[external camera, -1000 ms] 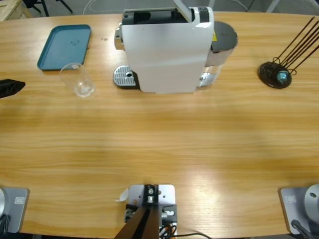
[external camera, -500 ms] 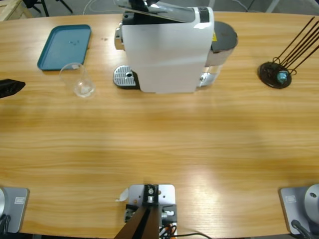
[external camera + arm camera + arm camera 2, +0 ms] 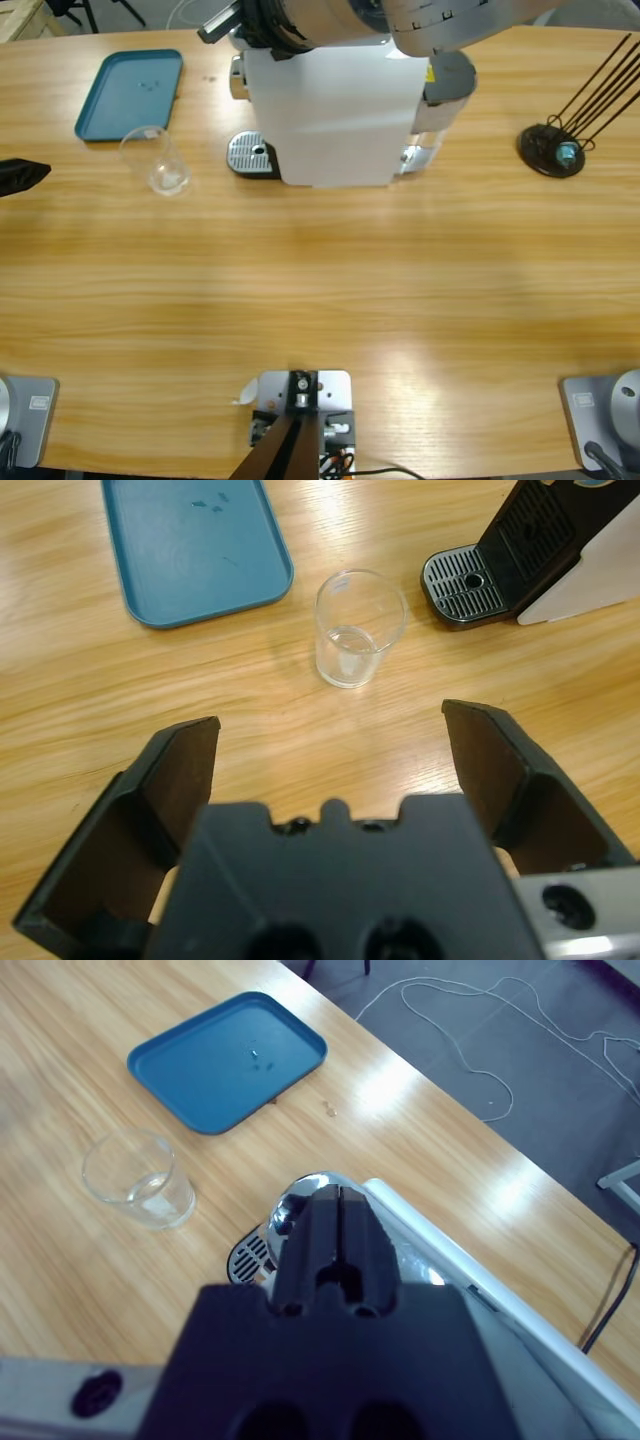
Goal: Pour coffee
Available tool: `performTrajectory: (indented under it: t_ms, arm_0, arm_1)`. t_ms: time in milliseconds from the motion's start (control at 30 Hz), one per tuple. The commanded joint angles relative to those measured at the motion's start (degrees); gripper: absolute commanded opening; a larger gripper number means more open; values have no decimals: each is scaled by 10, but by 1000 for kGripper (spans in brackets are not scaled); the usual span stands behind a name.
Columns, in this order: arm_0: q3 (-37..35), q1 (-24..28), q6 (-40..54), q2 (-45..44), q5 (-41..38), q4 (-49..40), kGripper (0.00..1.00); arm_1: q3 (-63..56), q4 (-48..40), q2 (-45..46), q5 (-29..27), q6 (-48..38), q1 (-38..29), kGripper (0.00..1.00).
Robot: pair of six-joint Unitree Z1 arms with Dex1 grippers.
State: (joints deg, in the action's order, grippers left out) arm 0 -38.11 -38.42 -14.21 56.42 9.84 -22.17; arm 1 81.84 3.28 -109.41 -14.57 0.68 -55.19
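A white coffee machine (image 3: 330,110) stands at the table's far middle, with a metal drip tray (image 3: 250,155) at its left foot. A clear glass (image 3: 155,160) with a little water in it stands on the table left of the drip tray. My left gripper (image 3: 22,175) rests at the left edge, open, facing the glass (image 3: 358,628) from a distance. My right arm reaches over the machine's top, and its gripper (image 3: 215,25) is shut just past the top left corner. In the right wrist view the shut gripper (image 3: 338,1200) hangs above the machine's chrome head (image 3: 300,1200), with the glass (image 3: 138,1178) to its left.
A blue tray (image 3: 130,92) lies at the far left, behind the glass. A black stand with thin rods (image 3: 552,150) sits at the far right. Cables lie on the floor beyond the table (image 3: 480,1020).
My right arm has swung in from the upper right across the machine's top, its gripper now past the top left corner. The left gripper and the glass have not moved.
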Motion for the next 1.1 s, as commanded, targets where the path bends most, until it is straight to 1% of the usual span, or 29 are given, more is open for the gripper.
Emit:
performTrajectory:
  t_ms: [33, 100, 133, 200, 267, 300, 333, 367, 467, 600, 667, 733, 833, 900, 1000, 1100]
  arm_0:
    - [18, 5, 11, 3, -6, 6, 960]
    - [19, 5, 11, 1, -3, 6, 968]
    - [19, 5, 11, 1, -3, 6, 968]
    - [22, 5, 13, -2, -3, 11, 968]
    - [29, 5, 19, 1, -3, 24, 968]
    - [32, 5, 22, 2, -3, 29, 968]
    - [32, 5, 23, 3, -3, 32, 968]
    - [32, 5, 27, 6, -3, 34, 968]
    - [40, 5, 45, 19, -2, 55, 964]
    - [75, 5, 90, 41, 0, 136, 964]
    - [72, 5, 109, 65, 0, 153, 963]
    - [77, 5, 98, 83, -1, 175, 945]
    - [98, 5, 99, 119, -8, 230, 936]
    - [114, 5, 101, 130, -11, 242, 931]
    - [161, 5, 109, 137, -11, 325, 913]
    - [184, 5, 114, 163, -23, 381, 913]
  arm_1:
    - [-67, 11, -48, 2, -8, -12, 0]
    - [-66, 16, -17, -8, -3, -11, 0]
    - [-65, 26, 6, 0, 1, -8, 0]
    - [-57, 67, 47, 15, 13, -5, 0]
    - [-57, 113, 94, 18, 27, -4, 0]
    - [-57, 141, 118, 18, 29, -4, 89]
    - [-56, 172, 140, 18, 30, -4, 779]
    - [-56, 203, 161, 19, 32, -3, 997]
    - [-70, 288, 223, 25, 35, -2, 1000]
    - [-131, 335, 305, 22, 35, 2, 1000]
    - [-163, 339, 349, 20, 34, 8, 1000]
    - [-187, 345, 382, 22, 30, 18, 1000]
    - [-221, 345, 420, 23, 30, 24, 1000]
    - [-236, 346, 440, 23, 30, 26, 1000]
    - [-254, 350, 463, 26, 30, 32, 1000]
    - [-275, 352, 474, 35, 30, 38, 1000]
